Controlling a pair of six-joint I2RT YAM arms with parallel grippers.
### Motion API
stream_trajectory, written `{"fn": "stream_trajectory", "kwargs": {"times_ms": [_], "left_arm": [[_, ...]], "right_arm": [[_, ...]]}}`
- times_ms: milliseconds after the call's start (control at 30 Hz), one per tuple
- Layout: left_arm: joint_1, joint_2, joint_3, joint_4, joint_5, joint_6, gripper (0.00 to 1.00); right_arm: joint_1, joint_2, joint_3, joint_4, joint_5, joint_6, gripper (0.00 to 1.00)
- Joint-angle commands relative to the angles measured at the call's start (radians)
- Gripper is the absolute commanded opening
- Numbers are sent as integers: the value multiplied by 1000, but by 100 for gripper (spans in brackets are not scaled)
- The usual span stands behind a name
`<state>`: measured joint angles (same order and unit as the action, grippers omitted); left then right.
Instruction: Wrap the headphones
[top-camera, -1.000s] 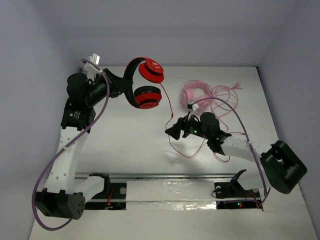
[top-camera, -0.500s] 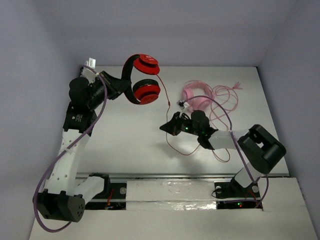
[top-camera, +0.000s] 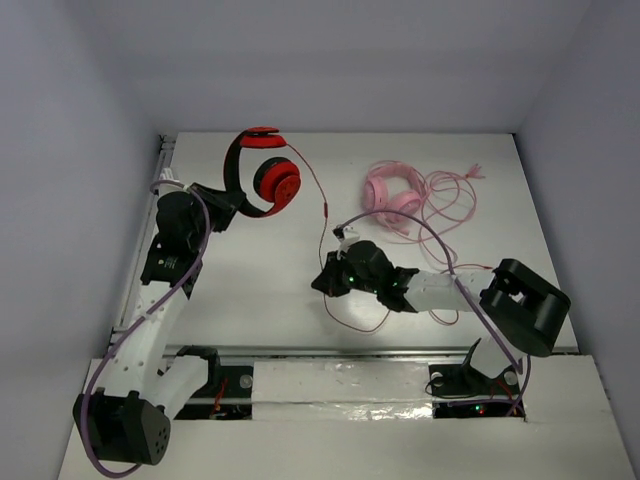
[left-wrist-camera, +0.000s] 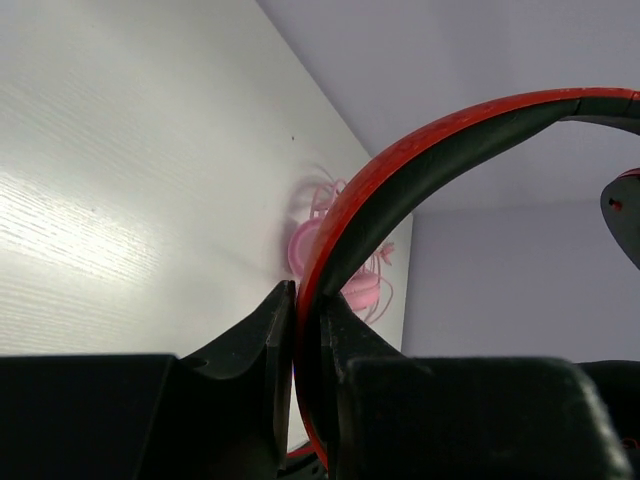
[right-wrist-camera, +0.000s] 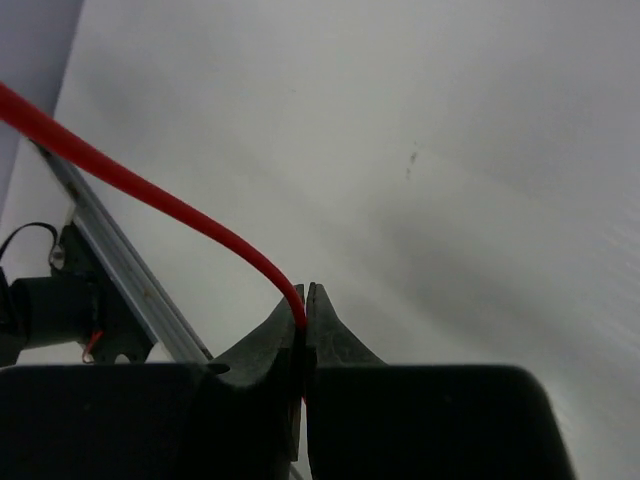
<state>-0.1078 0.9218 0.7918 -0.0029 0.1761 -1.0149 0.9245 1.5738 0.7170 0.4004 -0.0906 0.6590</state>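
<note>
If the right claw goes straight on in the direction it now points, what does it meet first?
Probably the white table: the wrist view shows tabletop straight beyond the right claw, which is shut on the red cable. How far is unclear.

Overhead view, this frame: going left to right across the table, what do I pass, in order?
left claw → red headphones, which it holds → right claw, shut on the red cable → pink headphones. The cable's long run overlaps several of these, so it is left out.
</note>
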Motion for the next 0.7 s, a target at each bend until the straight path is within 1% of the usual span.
{"fn": "stream_trajectory", "kwargs": {"times_ms": [0,133,167,233,267,333,433,500,533,567,667], "left_arm": [[17,-44,35,110,-66,-50,0],[17,-44,41,141,-154,-76,0],[-7,-25,44,155,-234,-88,0],[-38,9,58,170,-301,-102,0],[-55,26,67,169,-358,-105,0],[-98,63,57,199,-407,-123,0],[-142,83,32,213,-444,-136,0],[-173,94,34,213,-513,-117,0],[-211,100,38,195,-548,-105,0],[-226,106,46,181,-614,-87,0],[-259,124,47,165,-687,-70,0]], "right_arm": [[11,3,-27,-72,132,34,0],[20,-1,-13,-187,241,27,0],[20,11,14,-234,267,8,0],[46,28,51,-274,278,-7,0],[56,35,68,-297,279,-15,0],[83,49,107,-328,296,-25,0],[97,66,143,-347,315,-35,0],[128,77,162,-362,328,-50,0],[138,87,186,-371,333,-55,0],[164,94,200,-392,338,-59,0],[207,109,240,-399,342,-81,0]]}}
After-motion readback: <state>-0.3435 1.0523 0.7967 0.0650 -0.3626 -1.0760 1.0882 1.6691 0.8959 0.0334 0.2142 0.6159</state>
